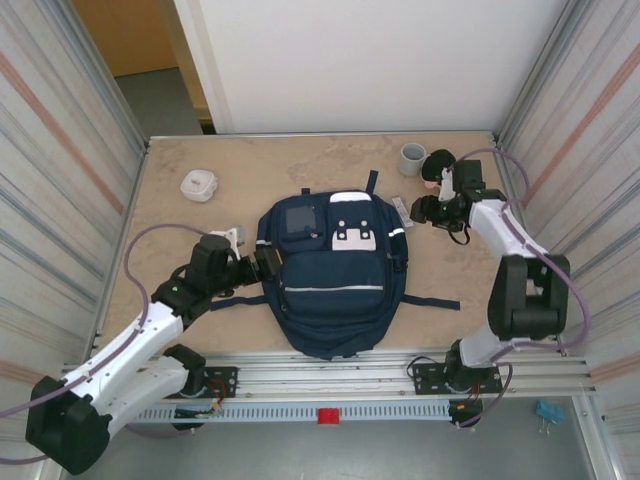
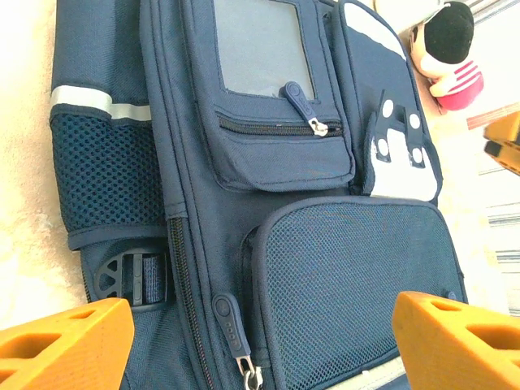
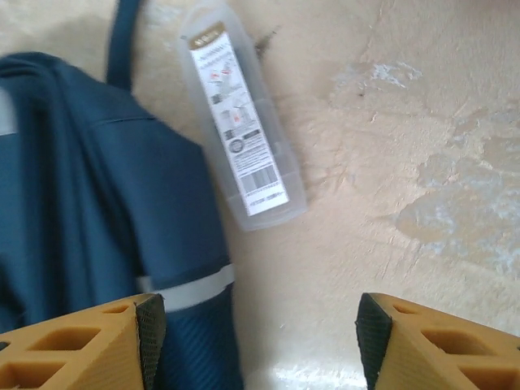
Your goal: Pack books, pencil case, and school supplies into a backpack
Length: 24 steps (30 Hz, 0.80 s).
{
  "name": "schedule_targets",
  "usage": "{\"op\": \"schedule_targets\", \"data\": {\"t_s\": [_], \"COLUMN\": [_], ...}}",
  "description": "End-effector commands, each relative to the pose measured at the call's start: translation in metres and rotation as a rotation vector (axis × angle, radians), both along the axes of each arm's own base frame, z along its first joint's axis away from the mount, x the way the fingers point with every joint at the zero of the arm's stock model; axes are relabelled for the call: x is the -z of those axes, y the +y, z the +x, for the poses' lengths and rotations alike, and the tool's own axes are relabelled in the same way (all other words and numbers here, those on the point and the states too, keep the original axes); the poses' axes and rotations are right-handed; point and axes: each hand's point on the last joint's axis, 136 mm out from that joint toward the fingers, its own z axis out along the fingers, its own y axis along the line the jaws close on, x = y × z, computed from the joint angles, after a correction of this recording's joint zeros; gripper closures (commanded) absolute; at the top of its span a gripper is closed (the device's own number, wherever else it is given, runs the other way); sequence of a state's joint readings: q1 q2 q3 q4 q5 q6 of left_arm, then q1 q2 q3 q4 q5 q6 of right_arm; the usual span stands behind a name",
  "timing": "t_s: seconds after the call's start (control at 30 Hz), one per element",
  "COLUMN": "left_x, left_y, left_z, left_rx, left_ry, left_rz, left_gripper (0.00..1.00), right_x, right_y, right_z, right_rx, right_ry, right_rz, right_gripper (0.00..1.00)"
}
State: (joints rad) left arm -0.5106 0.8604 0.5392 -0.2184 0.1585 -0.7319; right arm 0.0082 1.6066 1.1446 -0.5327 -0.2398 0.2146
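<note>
Navy fabric: the backpack [image 1: 335,285] lies flat in the middle of the worktop [image 1: 300,165], front pockets up. A clear labelled supply case [image 3: 242,122] lies just beside its right edge. The right pincer [image 3: 256,341] hangs released above that spot. The left pincer [image 2: 260,345] gapes empty over the backpack's left side. A grey cup [image 1: 412,158] stands behind.
</note>
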Motion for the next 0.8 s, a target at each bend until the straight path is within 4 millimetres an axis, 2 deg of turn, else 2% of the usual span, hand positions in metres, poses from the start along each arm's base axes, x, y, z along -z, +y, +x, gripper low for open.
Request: {"op": "schedule_targets", "data": {"t_s": [0.0,0.13,0.3,0.47,0.7,0.77], "left_x": [-0.007,-0.005,-0.002,-0.001,0.002,0.001], "left_y": [0.004,0.005,0.003,0.0,0.001,0.0], "left_z": [0.004,0.006,0.01,0.014,0.016,0.015], "left_rx": [-0.01,-0.02,-0.024,-0.016,-0.033,-0.027], "left_ry": [-0.024,-0.029,-0.017,-0.006,-0.007,-0.003], "left_rz": [0.029,0.039,0.04,0.04,0.038,0.031], "left_gripper": [0.17,0.17,0.17,0.16,0.16,0.17], "right_x": [0.005,0.013,0.026,0.037,0.051,0.047], "right_y": [0.007,0.037,0.087,0.13,0.165,0.171], "right_z": [0.015,0.029,0.029,0.026,0.04,0.046], "right_rx": [-0.057,-0.116,-0.2,-0.26,-0.242,-0.239], "right_ry": [0.002,-0.01,0.032,0.046,0.034,0.02], "right_rz": [-0.005,0.108,0.25,0.259,0.256,0.261], "right_gripper": [0.36,0.37,0.43,0.44,0.44,0.44]}}
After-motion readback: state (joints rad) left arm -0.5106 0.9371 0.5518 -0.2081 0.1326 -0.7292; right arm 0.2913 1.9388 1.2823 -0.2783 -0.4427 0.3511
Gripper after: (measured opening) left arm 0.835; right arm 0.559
